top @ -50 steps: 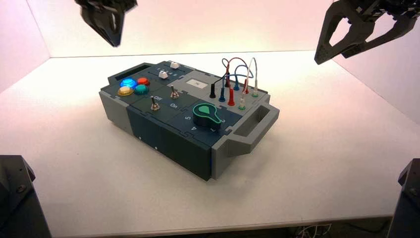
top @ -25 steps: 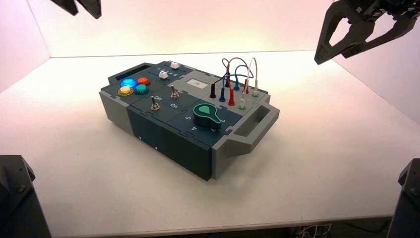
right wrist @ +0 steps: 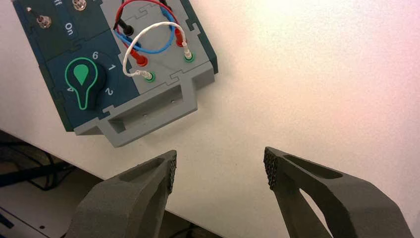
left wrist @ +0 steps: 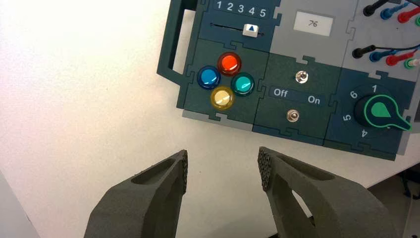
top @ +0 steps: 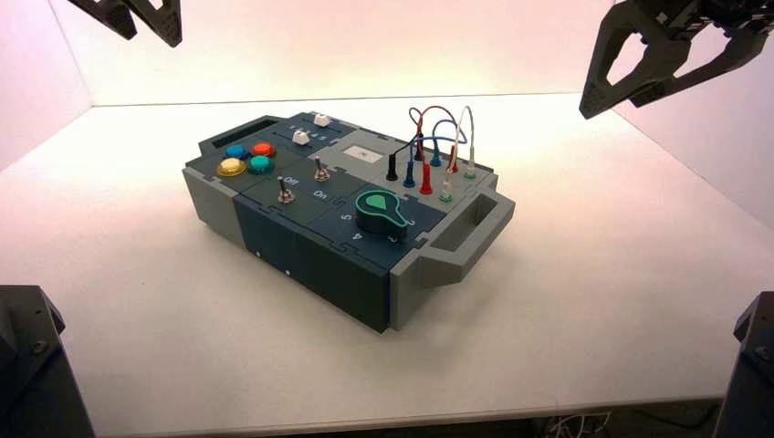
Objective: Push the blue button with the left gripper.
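The blue button point(top: 236, 151) sits unlit at the far left corner of the box's top, in a cluster of coloured buttons. In the left wrist view the blue button point(left wrist: 208, 78) lies well ahead of the fingers. My left gripper point(top: 146, 26) hangs high above and to the left of the box, at the high view's top edge. Seen from its wrist, the left gripper point(left wrist: 223, 166) is open over bare table with nothing between its fingers. My right gripper point(top: 613, 102) is parked high at the right, open and empty, as the right wrist view point(right wrist: 220, 163) confirms.
Orange-red point(left wrist: 229, 63), teal point(left wrist: 242, 84) and yellow point(left wrist: 222, 97) buttons surround the blue one. Two toggle switches point(left wrist: 301, 77) stand beside them, then a green-marked knob point(left wrist: 379, 111). A white slider point(left wrist: 251, 30) sits at 4. Plugged wires point(top: 438, 146) rise at the box's far right.
The left gripper has risen and drawn away to the upper left of the box, opening its fingers. The blue button glowed brightly before and is now dark.
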`<act>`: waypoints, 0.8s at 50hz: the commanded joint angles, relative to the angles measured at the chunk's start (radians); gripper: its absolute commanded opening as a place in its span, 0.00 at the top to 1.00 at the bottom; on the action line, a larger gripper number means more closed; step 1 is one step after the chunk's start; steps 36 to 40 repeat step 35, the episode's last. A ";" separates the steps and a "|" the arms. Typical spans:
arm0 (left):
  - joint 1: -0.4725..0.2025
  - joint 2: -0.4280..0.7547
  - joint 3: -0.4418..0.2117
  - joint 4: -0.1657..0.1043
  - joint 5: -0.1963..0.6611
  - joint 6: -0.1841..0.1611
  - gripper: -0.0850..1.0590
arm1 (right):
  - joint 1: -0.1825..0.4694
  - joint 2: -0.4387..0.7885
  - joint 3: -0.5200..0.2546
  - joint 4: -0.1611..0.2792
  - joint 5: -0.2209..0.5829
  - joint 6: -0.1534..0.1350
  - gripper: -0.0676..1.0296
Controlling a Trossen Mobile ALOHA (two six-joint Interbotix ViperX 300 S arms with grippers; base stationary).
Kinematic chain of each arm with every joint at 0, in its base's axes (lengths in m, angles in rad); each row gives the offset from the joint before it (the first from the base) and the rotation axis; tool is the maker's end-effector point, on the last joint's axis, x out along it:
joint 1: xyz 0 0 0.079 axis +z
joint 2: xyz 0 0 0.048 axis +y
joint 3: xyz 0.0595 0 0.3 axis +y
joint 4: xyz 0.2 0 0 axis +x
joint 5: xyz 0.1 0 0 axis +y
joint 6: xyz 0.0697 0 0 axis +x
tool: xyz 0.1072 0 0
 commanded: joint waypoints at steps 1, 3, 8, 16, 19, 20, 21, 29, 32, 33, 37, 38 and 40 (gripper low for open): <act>-0.012 -0.005 0.006 -0.017 -0.017 -0.003 0.28 | 0.005 0.000 -0.014 0.002 -0.006 0.002 0.11; -0.012 -0.005 0.015 -0.020 -0.020 -0.002 0.28 | 0.003 -0.002 -0.014 0.002 -0.006 0.002 0.11; -0.012 -0.006 0.041 -0.025 -0.023 -0.002 0.28 | 0.003 0.000 -0.014 0.002 -0.006 0.002 0.11; -0.018 -0.018 0.052 -0.029 -0.037 -0.002 0.28 | 0.003 -0.002 -0.014 0.002 -0.006 0.002 0.11; -0.020 -0.025 0.052 -0.029 -0.038 -0.002 0.28 | 0.005 -0.002 -0.014 0.002 -0.006 0.002 0.11; -0.020 -0.026 0.052 -0.029 -0.038 -0.003 0.28 | 0.005 -0.002 -0.014 0.002 -0.006 0.002 0.11; -0.020 -0.026 0.052 -0.029 -0.038 -0.003 0.28 | 0.003 0.000 -0.014 0.002 -0.006 0.002 0.11; -0.018 -0.041 0.051 -0.029 -0.038 -0.002 0.28 | 0.005 0.000 -0.014 0.002 -0.008 0.002 0.11; -0.020 -0.044 0.049 -0.029 -0.038 -0.002 0.28 | 0.005 -0.002 -0.014 0.002 -0.006 0.002 0.11; -0.020 -0.046 0.048 -0.029 -0.038 -0.002 0.28 | 0.003 -0.002 -0.014 0.002 -0.006 0.002 0.11; -0.020 -0.044 0.048 -0.029 -0.038 -0.002 0.28 | 0.003 -0.002 -0.014 0.002 -0.006 0.002 0.11; -0.020 -0.044 0.048 -0.029 -0.038 -0.002 0.28 | 0.003 -0.002 -0.014 0.002 -0.006 0.002 0.11; -0.020 -0.044 0.048 -0.029 -0.038 -0.002 0.28 | 0.003 -0.002 -0.014 0.002 -0.006 0.002 0.11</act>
